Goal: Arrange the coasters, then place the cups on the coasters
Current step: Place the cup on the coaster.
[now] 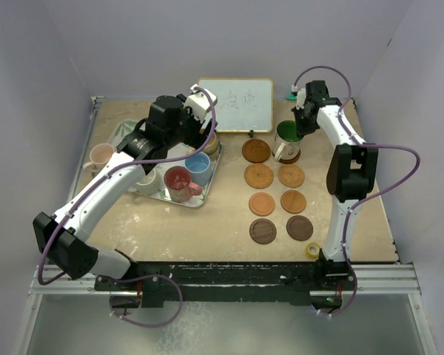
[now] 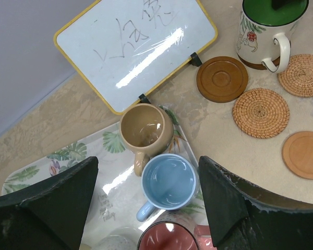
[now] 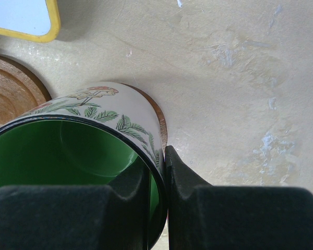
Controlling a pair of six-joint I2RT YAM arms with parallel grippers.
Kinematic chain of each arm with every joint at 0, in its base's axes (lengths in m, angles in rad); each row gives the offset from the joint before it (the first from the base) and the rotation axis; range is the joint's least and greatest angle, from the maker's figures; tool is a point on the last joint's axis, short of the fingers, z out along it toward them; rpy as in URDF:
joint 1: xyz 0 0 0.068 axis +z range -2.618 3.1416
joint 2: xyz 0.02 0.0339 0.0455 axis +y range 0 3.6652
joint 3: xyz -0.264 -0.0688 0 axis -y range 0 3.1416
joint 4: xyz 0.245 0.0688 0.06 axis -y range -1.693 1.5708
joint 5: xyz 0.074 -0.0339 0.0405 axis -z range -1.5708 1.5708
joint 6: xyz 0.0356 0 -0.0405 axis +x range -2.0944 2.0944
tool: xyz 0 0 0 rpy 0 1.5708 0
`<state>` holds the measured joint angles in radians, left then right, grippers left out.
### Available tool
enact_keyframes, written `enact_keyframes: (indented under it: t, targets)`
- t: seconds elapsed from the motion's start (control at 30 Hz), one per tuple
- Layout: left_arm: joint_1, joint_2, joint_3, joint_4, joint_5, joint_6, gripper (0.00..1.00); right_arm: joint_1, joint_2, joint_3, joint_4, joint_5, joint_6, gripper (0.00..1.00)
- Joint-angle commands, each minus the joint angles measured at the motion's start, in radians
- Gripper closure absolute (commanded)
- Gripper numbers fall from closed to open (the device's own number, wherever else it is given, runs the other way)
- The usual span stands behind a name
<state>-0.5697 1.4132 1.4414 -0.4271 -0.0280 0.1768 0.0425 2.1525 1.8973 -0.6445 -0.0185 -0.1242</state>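
Worktop (image 1: 222, 222): beige and marbled, with pale scuffs and whitish blotches; a metal rail runs along its near edge, where both arm bases are bolted.
Room: plain pale walls (image 1: 133, 44) close in the far, left and right sides.
Whiteboard (image 1: 235, 105): yellow-framed and propped at the far edge, with faint writing under a glare streak.
Tray (image 1: 207, 194): leaf-patterned, on the left half of the worktop.
Coasters (image 1: 259, 176): two columns of four right of centre, lying apart from each other. From far to near the rows are dark wood, woven, orange and dark brown.
Green cup (image 2: 263, 31): white leaf-printed outside, green inside. It is on the far-right coaster, whose brown edge shows under its base.
Right gripper (image 3: 159, 161): pinched on the green cup's rim, with one finger inside and one outside.
Left gripper (image 2: 147, 160): jaws spread wide and holding nothing, above the tray's far right corner.
Tan cup (image 2: 146, 130): on the tray's far right corner, just in front of the whiteboard.
Blue cup (image 2: 168, 182): on the tray, touching or just beside the near side of the tan cup.
Red cup (image 1: 179, 181): on the tray near its near edge.
White cup (image 1: 146, 181): left of the red cup, partly hidden by the left arm.
Pink cup (image 1: 100, 155): just beside the tray's left rim.
Tape roll (image 1: 311, 251): small and yellow, near the near right corner.
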Motion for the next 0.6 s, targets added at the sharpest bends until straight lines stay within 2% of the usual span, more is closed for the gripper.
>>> enact_keyframes:
  t: [0.0, 0.57]
  targets:
    - [0.004, -0.036, 0.001, 0.046, 0.019, 0.012, 0.25, -0.008, -0.101, 0.002, 0.038, -0.029, 0.002, 1.0]
    - [0.004, -0.038, 0.001, 0.042, 0.027, 0.012, 0.25, -0.009, -0.123, 0.004, 0.009, -0.042, 0.0, 1.0]
